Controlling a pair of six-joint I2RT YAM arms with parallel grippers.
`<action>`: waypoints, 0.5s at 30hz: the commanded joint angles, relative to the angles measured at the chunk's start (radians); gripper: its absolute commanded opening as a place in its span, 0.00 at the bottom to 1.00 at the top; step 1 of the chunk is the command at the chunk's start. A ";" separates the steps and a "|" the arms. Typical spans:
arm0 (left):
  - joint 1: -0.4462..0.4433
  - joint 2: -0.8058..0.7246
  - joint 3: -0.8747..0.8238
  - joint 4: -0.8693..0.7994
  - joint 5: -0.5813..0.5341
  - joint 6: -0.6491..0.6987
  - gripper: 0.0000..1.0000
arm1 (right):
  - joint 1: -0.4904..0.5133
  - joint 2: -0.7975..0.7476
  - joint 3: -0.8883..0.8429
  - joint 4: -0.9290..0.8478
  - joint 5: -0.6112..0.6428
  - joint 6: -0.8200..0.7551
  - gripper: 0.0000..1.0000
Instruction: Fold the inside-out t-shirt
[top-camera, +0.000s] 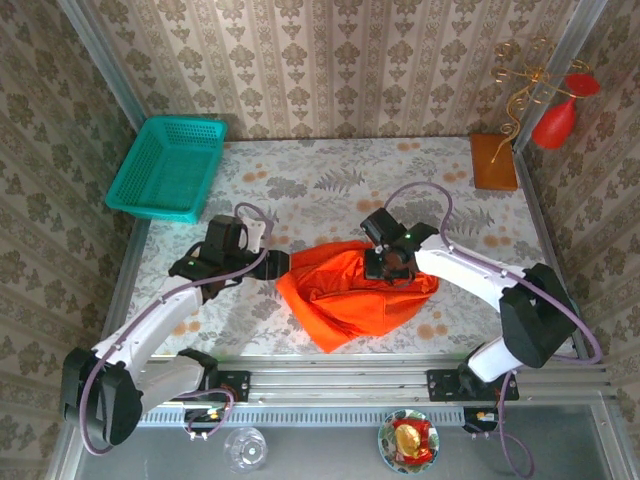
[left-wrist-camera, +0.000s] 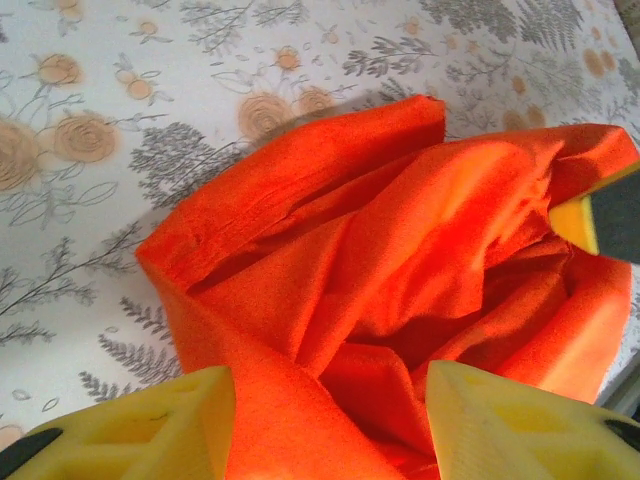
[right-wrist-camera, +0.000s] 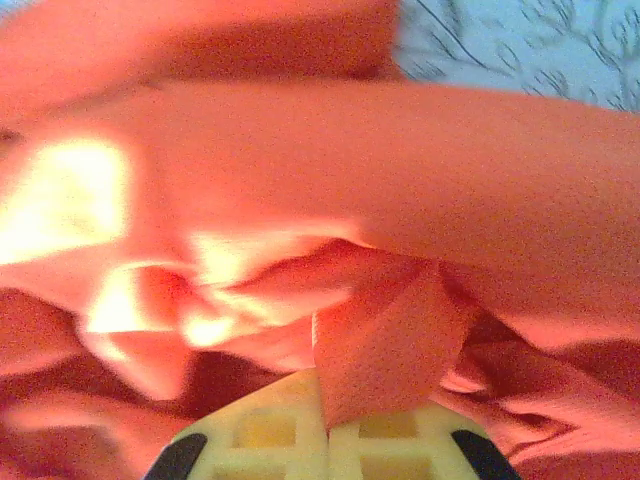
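Both ends of the t-shirt (top-camera: 350, 290), bunched mid-table (top-camera: 300, 185) on the near side, were covered: left gripper (top-camera: 278, 266) at its left edge, jaws apart astride loose cloth, pinching nothing; right gripper (top-camera: 391, 267) at its upper right, clenched on a fold. Heap's long axis ran left-right between them
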 joint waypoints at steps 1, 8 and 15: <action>-0.047 -0.003 0.055 0.048 -0.005 0.004 0.54 | 0.031 -0.080 0.096 -0.043 -0.016 -0.002 0.00; -0.102 0.020 0.113 0.060 -0.053 -0.015 0.54 | 0.112 -0.098 0.238 -0.058 -0.121 -0.012 0.00; -0.089 -0.036 0.126 0.007 -0.155 -0.039 0.55 | 0.221 -0.192 0.185 0.098 -0.260 0.031 0.00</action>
